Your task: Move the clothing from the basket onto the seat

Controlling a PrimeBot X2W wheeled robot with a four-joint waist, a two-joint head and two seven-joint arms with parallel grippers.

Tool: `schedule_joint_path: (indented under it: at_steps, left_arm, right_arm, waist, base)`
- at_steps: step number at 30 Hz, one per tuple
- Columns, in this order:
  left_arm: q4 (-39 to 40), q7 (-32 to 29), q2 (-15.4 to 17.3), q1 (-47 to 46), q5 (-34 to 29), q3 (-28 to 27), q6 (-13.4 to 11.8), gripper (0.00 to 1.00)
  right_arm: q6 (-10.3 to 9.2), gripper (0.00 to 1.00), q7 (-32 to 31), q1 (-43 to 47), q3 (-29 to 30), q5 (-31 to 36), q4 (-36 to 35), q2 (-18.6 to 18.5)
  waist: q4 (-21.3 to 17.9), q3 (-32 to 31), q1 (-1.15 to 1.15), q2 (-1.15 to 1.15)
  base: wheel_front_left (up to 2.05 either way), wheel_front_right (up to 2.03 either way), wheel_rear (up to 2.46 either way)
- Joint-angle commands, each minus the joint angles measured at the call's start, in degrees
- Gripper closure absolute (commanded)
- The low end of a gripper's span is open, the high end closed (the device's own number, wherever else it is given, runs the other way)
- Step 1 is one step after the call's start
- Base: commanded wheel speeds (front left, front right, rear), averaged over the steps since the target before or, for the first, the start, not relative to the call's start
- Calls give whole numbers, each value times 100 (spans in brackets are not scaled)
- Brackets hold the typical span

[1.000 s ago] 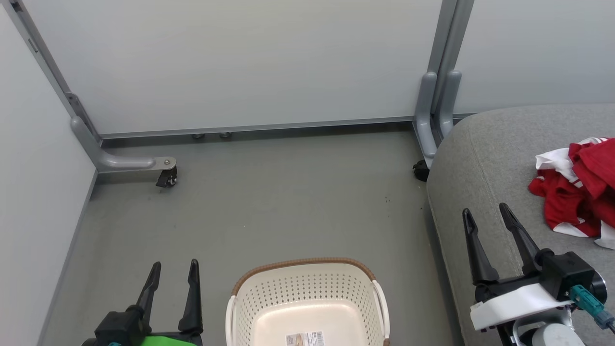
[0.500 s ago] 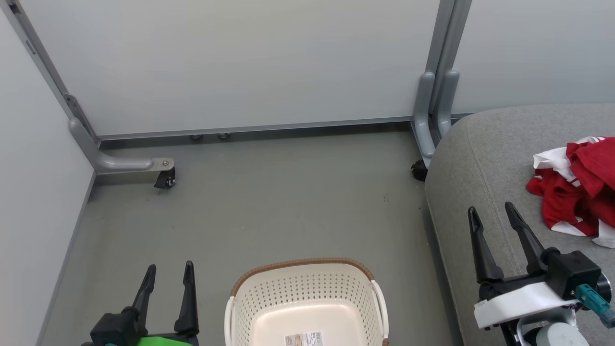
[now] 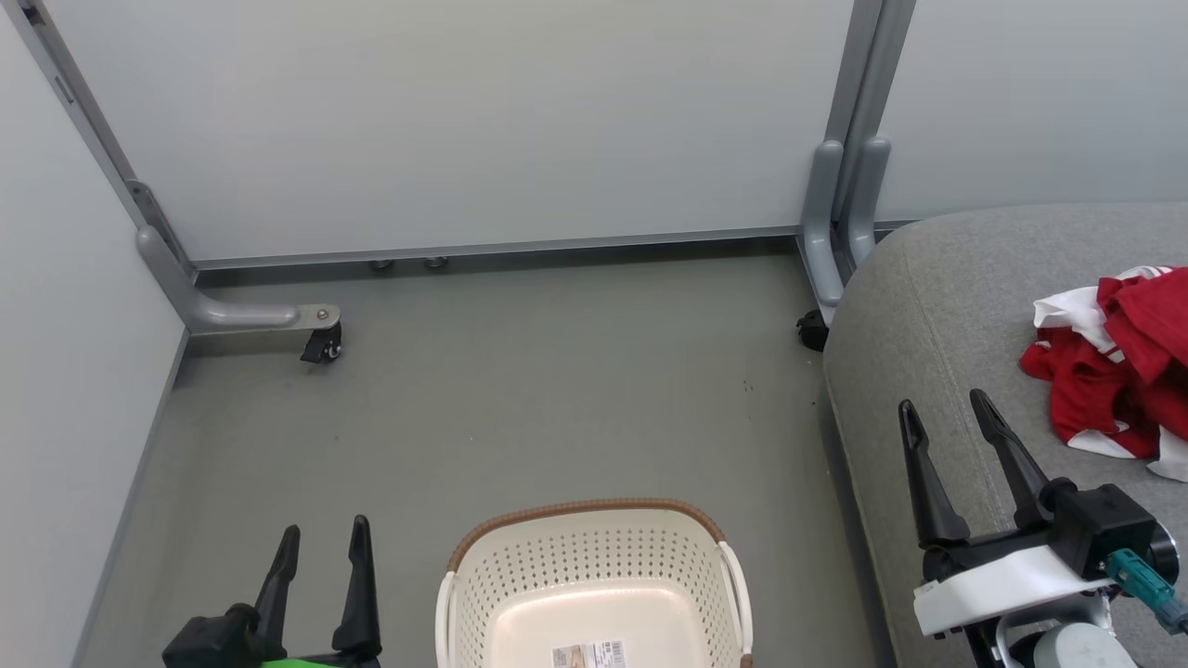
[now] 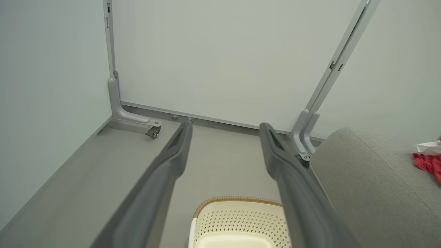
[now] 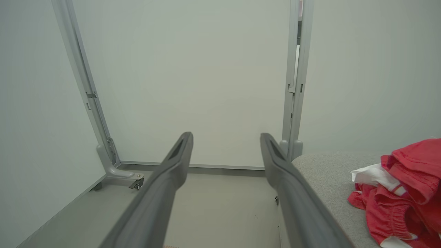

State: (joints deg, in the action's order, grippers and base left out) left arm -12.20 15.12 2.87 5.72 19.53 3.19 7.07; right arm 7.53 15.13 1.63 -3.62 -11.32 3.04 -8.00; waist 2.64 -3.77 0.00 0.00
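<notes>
Showing clothing [image 3: 1114, 362] heaped on the seat [image 3: 937, 306], basket [image 3: 594, 566] holding none; hovering left end effector [image 3: 325, 529] and right end effector [image 3: 942, 404] spread wide, empty, probably finishing.

The left gripper [image 3: 325, 529] is made of two long, dark, tapering fingers [image 3: 357, 594] set in a black base [image 3: 218, 635]; a green cover [image 3: 288, 662] is seen behind it. The right gripper [image 3: 940, 404] is built alike. Behind its black block [image 3: 1100, 524] a white collar [image 3: 1002, 575] is fitted, a teal plug [image 3: 1137, 575] is attached beside it, and a rounded grey housing [image 3: 1067, 649] follows.
</notes>
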Motion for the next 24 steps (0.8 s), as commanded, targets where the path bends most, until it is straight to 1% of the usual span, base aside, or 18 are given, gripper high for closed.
schedule_joint_path:
  at_steps: [1, 2, 10, 12, 17, 21, 24]
  left_arm:
    - [2, 2, 7, 53, -20, 13, 31, 0]
    - [-6, 2, 11, 53, 86, 1, 40, 0]
    - [151, 2, 10, 14, 320, 0, 45, 0]
    - [286, 2, 12, 26, 522, 21, 45, 0]
    - [373, 2, 12, 110, 486, 62, 45, 0]
    - [289, 2, 13, 134, 726, 34, 46, 0]
    - [277, 2, 12, 76, 652, 6, 46, 0]
  right_arm:
    - [-9, 0, 0, 27, -1, 0, -25, -19]
    - [-9, 0, 0, 24, 5, -6, -25, -17]
    - [-9, 0, 0, -23, -3, -15, -16, -67]
    - [-9, 0, 0, -30, 24, 9, -30, -57]
    - [-9, 0, 0, -28, 50, 36, -24, -24]
    - [-9, 0, 0, -31, 33, 25, -21, -18]
    - [-9, 0, 0, -39, 32, 14, -23, -16]
  waist:
    - [5, 3, 0, 0]
    - [7, 8, 0, 0]
    - [15, 46, 0, 0]
    - [15, 53, 0, 0]
    - [17, 61, 0, 0]
    - [15, 65, 0, 0]
    - [11, 73, 0, 0]
  base:
    - [0, 0, 0]
    - [0, 0, 0]
    - [0, 0, 0]
    - [0, 0, 0]
    - [0, 0, 0]
    - [0, 0, 0]
    - [0, 0, 0]
